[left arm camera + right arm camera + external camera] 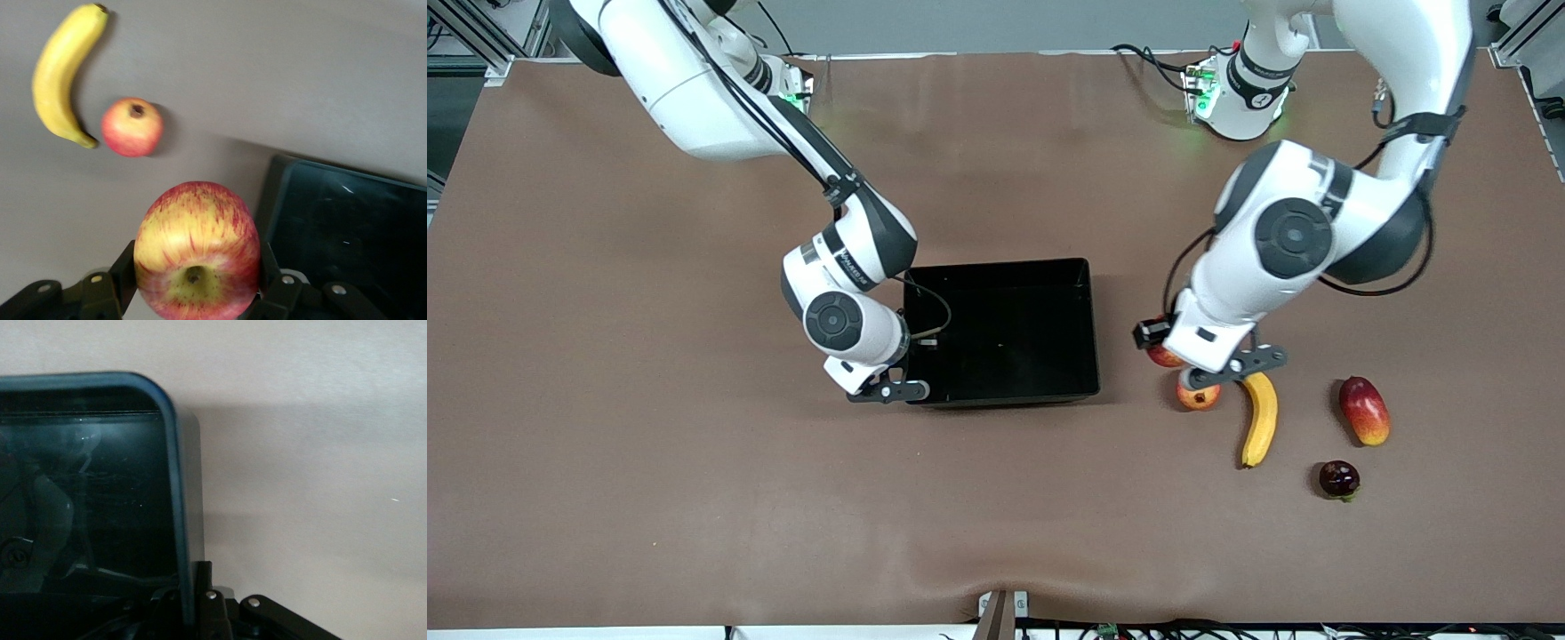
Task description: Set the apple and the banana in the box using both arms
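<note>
My left gripper (1172, 363) is shut on the apple (1161, 356), a red apple with yellow streaks. It holds the apple over the table beside the box's wall at the left arm's end. In the left wrist view the apple (197, 250) fills the space between the fingers (268, 267). The yellow banana (1260, 418) lies on the table, nearer the front camera; it also shows in the left wrist view (57, 73). The black box (1092, 320) sits mid-table. My right gripper (889, 389) is shut on the box's wall (172, 467) at its front corner toward the right arm's end.
A red-orange round fruit (1198, 396) with a dark nub lies between the apple and the banana, close under the left gripper. An oval red-yellow fruit (1363, 410) and a small dark fruit (1339, 479) lie toward the left arm's end of the table.
</note>
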{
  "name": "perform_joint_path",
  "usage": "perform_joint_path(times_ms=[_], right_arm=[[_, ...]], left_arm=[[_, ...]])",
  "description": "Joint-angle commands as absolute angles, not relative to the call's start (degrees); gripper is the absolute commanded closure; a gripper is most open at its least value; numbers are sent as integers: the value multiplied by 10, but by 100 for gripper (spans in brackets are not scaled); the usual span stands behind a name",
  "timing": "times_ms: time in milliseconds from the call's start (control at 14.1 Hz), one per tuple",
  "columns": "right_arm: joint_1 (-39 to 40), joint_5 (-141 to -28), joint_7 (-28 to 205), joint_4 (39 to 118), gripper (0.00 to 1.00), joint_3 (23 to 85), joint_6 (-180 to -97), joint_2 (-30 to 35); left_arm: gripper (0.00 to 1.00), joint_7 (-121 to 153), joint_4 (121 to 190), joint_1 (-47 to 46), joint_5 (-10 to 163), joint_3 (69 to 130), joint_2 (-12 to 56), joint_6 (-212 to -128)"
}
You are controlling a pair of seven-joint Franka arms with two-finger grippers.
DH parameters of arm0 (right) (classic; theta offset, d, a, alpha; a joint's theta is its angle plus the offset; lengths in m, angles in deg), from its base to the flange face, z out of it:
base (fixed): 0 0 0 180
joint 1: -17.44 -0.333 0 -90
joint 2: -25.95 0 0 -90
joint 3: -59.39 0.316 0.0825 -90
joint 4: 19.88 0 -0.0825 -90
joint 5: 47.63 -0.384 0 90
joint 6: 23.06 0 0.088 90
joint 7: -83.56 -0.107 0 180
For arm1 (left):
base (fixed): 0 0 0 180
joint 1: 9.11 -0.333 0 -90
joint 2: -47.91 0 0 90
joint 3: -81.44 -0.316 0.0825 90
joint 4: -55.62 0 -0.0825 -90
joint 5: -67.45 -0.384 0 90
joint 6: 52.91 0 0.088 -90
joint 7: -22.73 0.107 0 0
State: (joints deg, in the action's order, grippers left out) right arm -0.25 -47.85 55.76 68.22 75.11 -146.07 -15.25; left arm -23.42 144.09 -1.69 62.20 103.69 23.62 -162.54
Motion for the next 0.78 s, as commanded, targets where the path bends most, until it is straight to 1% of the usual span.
perform_joint_path(times_ms=[0,71,214,356,498,712], right_arm=[[-5,-488,554,704,69,749,-1492,-147],[-5,-488,555,703,1,749,-1493,-147],[-9,-487,555,702,0,749,-1495,-146],[-10,-486,555,702,0,749,-1494,-146],[-8,-486,555,699,0,749,-1490,-144],[-6,-487,555,691,0,749,-1487,-139]], left_arm=[[100,-281,1432,17,624,1034,215,-1651],[100,-294,1434,30,622,1033,208,-1662],[100,-311,1440,44,620,1033,193,-1680],[100,-315,1472,48,621,1034,186,-1728],[100,-372,1494,77,620,1033,179,-1774],[100,-398,1508,110,612,1031,157,-1782]])
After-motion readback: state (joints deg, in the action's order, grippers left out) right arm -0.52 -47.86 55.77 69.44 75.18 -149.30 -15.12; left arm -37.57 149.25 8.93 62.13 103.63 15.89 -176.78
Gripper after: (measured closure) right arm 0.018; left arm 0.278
